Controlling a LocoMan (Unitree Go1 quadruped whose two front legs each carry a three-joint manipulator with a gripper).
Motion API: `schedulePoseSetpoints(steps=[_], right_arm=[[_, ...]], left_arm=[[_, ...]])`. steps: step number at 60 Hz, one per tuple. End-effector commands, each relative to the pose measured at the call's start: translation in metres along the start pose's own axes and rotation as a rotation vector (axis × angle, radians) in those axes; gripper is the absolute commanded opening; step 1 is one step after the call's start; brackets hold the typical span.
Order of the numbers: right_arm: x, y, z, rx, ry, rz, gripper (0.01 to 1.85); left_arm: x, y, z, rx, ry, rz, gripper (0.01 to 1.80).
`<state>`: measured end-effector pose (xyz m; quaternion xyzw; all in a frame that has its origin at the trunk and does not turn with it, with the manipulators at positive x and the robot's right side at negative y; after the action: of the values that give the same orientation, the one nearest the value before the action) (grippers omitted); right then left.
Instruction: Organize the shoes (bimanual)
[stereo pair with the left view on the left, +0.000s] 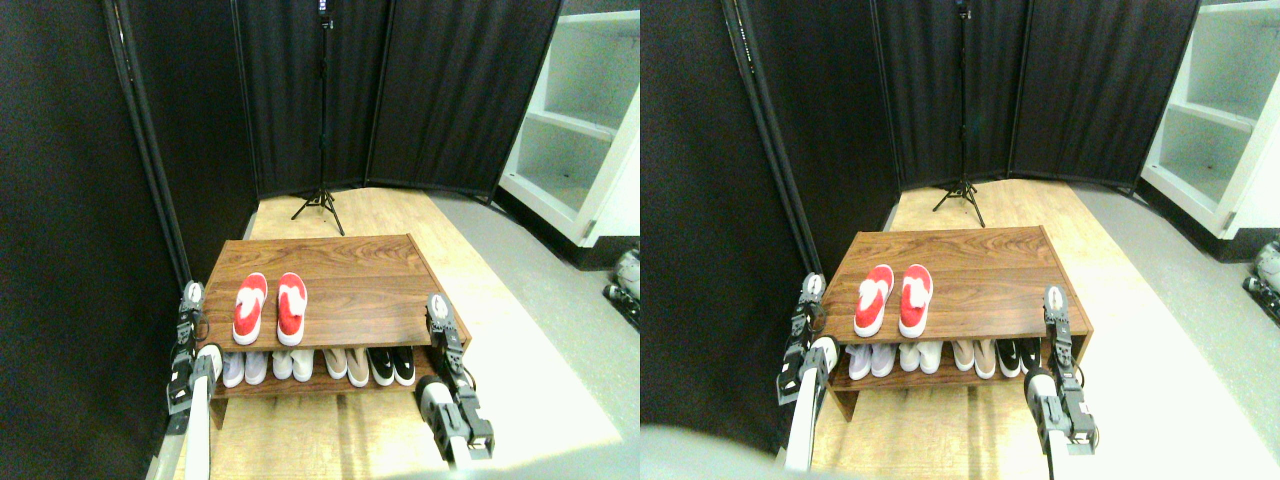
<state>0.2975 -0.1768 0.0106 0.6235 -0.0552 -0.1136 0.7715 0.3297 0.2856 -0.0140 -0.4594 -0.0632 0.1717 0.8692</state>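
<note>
Two bright red slip-on shoes, the left one (249, 308) and the right one (291, 307), lie side by side on the left part of the wooden rack's top board (360, 280), toes pointing away from me. My left gripper (190, 300) stands at the rack's left edge, a short way left of the shoes and apart from them. At the rack's right front corner stands my right gripper (437, 308), well to the right of the shoes. Neither gripper holds anything that I can see.
The lower shelf (320, 385) carries several other shoes in white, beige and black. A tripod stand (320, 205) is behind the rack before black curtain panels. A white shelving unit (585, 130) stands at the back right.
</note>
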Motion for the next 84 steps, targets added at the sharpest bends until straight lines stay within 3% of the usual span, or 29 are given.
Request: schedulePoseSetpoints(steps=[1, 19, 25, 28, 35, 44, 50, 64, 84], right_arm=[[0.004, 0.004, 0.002, 0.015, -0.008, 0.042, 0.01], [0.005, 0.004, 0.003, -0.006, -0.034, 0.035, 0.01], [0.005, 0.004, 0.003, 0.011, -0.036, 0.034, 0.01], [0.006, 0.004, 0.003, 0.001, -0.03, 0.05, 0.01], [0.006, 0.004, 0.004, 0.005, -0.032, 0.047, 0.01], [0.004, 0.005, 0.005, -0.005, -0.052, 0.047, 0.01], [0.002, 0.004, 0.007, -0.001, -0.051, 0.044, 0.01], [-0.001, 0.005, 0.009, -0.006, -0.056, 0.049, 0.01], [-0.003, 0.004, 0.012, -0.016, -0.057, 0.056, 0.01]], left_arm=[[0.014, -0.001, -0.014, 0.07, 0.041, 0.017, 0.01], [0.02, 0.003, -0.042, 0.104, 0.113, 0.078, 0.01], [0.02, 0.004, -0.054, 0.022, 0.141, 0.117, 0.01], [0.016, -0.003, -0.064, 0.01, 0.18, 0.117, 0.01], [0.015, -0.003, -0.07, -0.034, 0.194, 0.135, 0.01], [-0.005, -0.019, -0.082, -0.002, 0.224, 0.147, 0.01], [-0.006, -0.014, -0.089, -0.016, 0.231, 0.153, 0.01], [-0.016, -0.022, -0.1, -0.105, 0.305, 0.085, 0.01], [-0.015, -0.023, -0.099, -0.1, 0.307, 0.099, 0.01]])
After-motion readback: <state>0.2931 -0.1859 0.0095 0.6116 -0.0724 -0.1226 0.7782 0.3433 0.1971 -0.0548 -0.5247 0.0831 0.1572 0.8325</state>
